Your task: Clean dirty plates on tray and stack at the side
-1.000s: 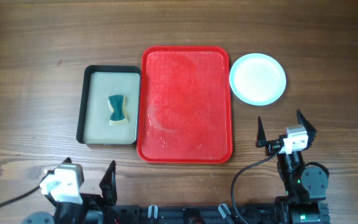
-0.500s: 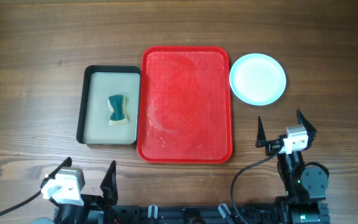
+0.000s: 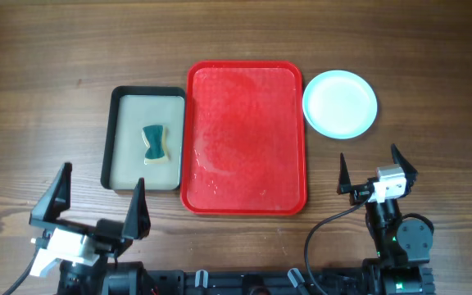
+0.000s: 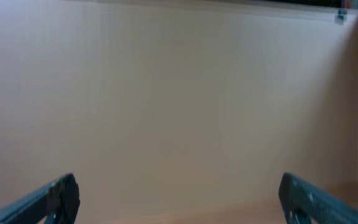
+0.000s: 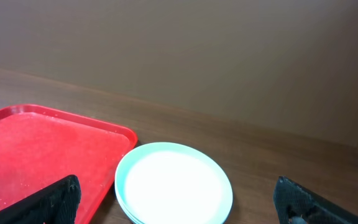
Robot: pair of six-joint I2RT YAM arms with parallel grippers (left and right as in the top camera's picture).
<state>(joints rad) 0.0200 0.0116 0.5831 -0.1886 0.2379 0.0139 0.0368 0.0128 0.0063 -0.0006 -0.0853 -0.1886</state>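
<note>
L gripper (image 3: 100, 180), R gripper (image 3: 369, 157) spread, empty; sponge (image 3: 156, 143) in basin (image 3: 107, 139) by tray (image 3: 244, 123); plates (image 3: 340, 104) rt.

Robot lab bench, wood-grain table (image 3: 39, 49), bare beige wall (image 5: 179, 56), cabled arm mounts (image 3: 396, 246) along the near edge

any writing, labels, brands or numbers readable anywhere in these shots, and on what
None: no word, number, label or sign can be read in any view.
The tray, the plates, the basin and the sponge in it all show plain surfaces.
The left wrist view is blurred; nothing in it reads as text.
</note>
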